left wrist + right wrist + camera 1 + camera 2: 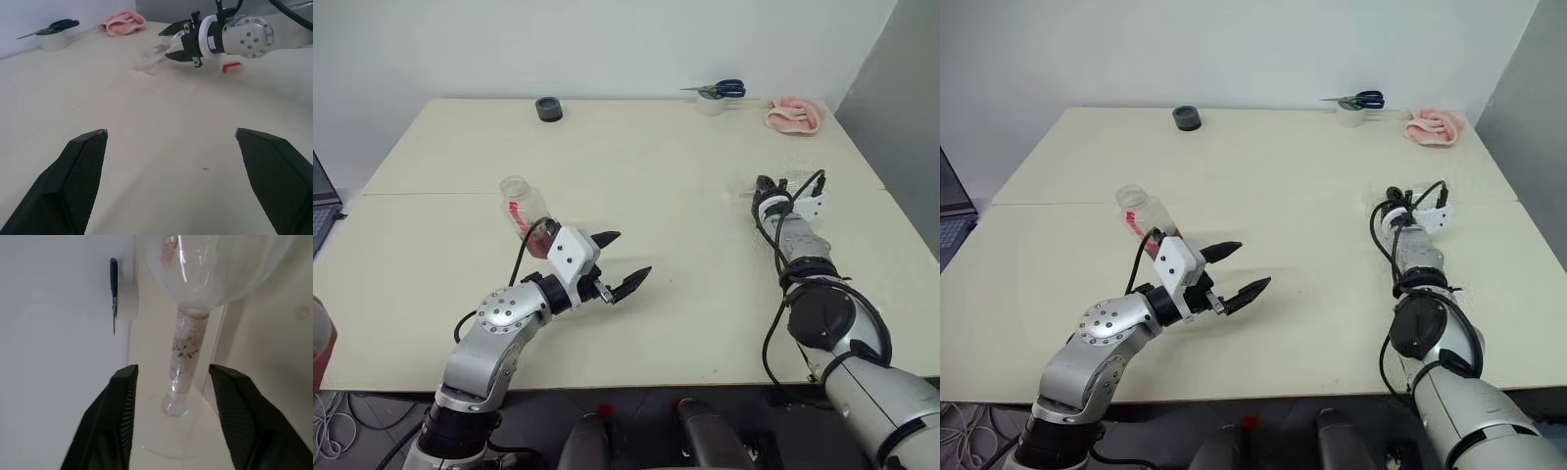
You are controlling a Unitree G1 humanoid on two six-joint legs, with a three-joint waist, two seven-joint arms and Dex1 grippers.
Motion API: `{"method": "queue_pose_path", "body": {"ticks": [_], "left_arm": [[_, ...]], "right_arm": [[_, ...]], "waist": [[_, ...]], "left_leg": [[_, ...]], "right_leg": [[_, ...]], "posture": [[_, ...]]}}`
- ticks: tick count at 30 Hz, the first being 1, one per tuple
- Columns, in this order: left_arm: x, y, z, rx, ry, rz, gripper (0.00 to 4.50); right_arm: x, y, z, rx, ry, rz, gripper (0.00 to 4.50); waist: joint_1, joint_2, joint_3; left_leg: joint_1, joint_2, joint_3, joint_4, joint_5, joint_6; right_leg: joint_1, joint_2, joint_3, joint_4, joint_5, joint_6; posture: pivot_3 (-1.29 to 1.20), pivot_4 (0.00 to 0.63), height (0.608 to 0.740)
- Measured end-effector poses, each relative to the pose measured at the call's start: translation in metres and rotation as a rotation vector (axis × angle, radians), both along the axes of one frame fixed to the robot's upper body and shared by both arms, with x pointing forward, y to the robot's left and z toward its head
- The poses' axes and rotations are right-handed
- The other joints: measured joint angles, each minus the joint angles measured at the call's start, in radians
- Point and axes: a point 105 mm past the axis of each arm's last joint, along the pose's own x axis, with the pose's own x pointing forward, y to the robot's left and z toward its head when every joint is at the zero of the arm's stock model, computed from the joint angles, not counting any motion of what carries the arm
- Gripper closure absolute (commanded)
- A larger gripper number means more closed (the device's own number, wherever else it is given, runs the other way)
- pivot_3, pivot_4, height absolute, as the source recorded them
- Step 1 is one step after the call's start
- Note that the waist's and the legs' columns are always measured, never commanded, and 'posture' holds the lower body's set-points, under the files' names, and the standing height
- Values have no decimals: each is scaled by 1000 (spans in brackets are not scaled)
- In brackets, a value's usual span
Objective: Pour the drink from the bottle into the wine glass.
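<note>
The left gripper (625, 261) hovers level over the table (656, 176) near its front edge, fingers spread wide and empty. The bottle (525, 213) stands upright just behind that wrist. The right arm reaches forward toward the right edge; the right gripper (171, 382) has its fingers parted either side of the glass (188, 352) stem, apparently not touching.

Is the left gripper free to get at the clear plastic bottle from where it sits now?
Probably yes, after pulling back: the left gripper is open and empty, but the clear plastic bottle stands uncapped behind its wrist, not ahead of the fingers.
</note>
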Motion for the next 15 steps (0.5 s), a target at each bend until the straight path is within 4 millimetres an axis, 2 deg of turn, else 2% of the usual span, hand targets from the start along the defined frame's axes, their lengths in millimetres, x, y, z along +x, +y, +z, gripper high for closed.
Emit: {"method": "queue_pose_path", "body": {"ticks": [4,11,15], "left_arm": [[2,1,-2,2,10,-4,0],[3,1,-2,3,12,-2,0],[3,2,-2,7,11,1,0]], "right_arm": [[-1,-2,-4,37,26,-5,28],[2,-2,-1,44,41,3,28],[4,5,0,46,48,15,28]], "waist": [[0,0,0],[-1,0,0],[-2,0,0]], "left_leg": [[0,0,0,0,0,0],[0,0,0,0,0,0],[0,0,0,0,0,0]], "right_leg": [[0,0,0,0,0,0],[0,0,0,0,0,0],[0,0,0,0,0,0]], "posture": [[0,150,740],[0,150,740],[0,150,740]]}}
